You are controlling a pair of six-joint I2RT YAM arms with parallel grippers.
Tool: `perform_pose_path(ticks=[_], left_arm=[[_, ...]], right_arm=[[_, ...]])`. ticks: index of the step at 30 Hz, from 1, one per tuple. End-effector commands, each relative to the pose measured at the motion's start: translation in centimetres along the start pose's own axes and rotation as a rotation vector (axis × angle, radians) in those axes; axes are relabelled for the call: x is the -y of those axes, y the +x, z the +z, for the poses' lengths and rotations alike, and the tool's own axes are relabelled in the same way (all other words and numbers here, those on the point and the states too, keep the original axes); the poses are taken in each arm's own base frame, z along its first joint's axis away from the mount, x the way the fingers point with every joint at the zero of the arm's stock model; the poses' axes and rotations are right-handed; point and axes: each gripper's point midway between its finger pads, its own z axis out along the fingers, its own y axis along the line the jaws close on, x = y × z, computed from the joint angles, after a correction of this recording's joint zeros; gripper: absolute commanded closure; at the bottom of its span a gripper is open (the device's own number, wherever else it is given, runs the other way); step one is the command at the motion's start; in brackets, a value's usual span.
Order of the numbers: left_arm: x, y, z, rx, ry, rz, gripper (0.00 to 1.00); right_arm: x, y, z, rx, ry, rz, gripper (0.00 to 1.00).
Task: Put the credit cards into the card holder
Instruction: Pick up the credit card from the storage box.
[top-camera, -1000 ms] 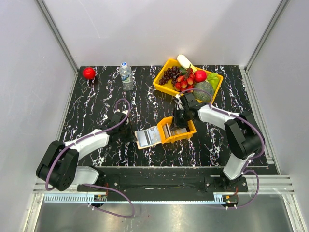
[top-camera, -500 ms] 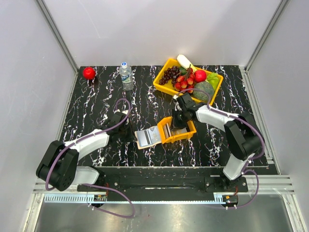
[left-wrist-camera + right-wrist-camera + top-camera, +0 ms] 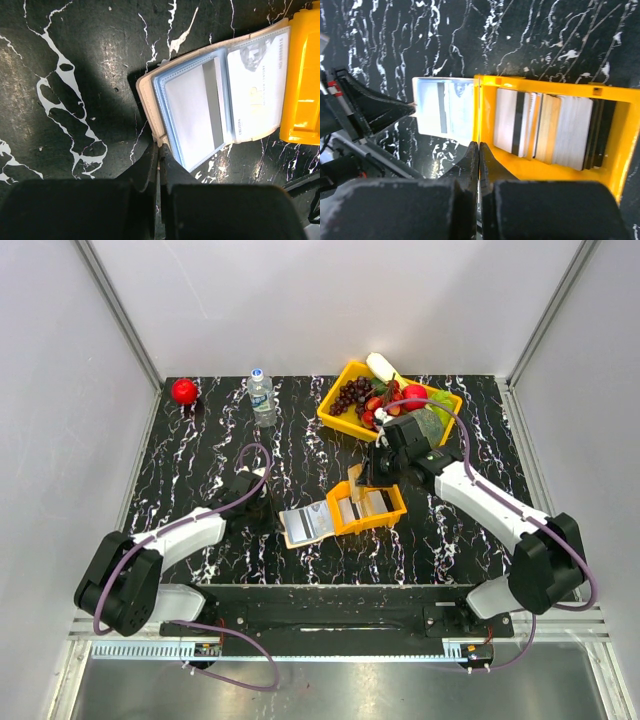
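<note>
Orange tray (image 3: 622, 131) holds credit cards (image 3: 546, 131); card holder (image 3: 201, 106) open.

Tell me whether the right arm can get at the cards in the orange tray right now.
Probably yes: the right gripper hangs just above the orange tray, the credit cards stand uncovered in it, and only the card held in its fingers lies between. Its fingers are shut, though.
</note>
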Motion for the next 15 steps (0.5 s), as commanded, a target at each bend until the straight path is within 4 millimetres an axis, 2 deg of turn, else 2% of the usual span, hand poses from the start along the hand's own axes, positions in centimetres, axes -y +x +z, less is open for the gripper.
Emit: perform_pose_path(ticks=[1, 4, 9, 15], left_arm=[[2.9, -2.2, -1.1, 0.067, 0.111, 0.020, 1.00], [3.0, -1.9, -1.3, 0.068, 0.128, 0.016, 1.00], [3.4, -2.2, -1.9, 0.097, 0.149, 0.016, 1.00], [4.6, -2.5, -2.5, 0.104, 0.207, 0.031, 1.00]], right_arm=[[-3.5, -0.4, -0.2, -0.010, -0.164, 0.038, 1.00], [-4.0, 0.5, 0.8, -0.036, -0.167, 0.040, 1.00], [-5.9, 2.9, 2.5, -0.098, -0.165, -0.016, 1.00], [-7.2, 4.3, 4.8, -0.130, -0.145, -0.036, 1.00]])
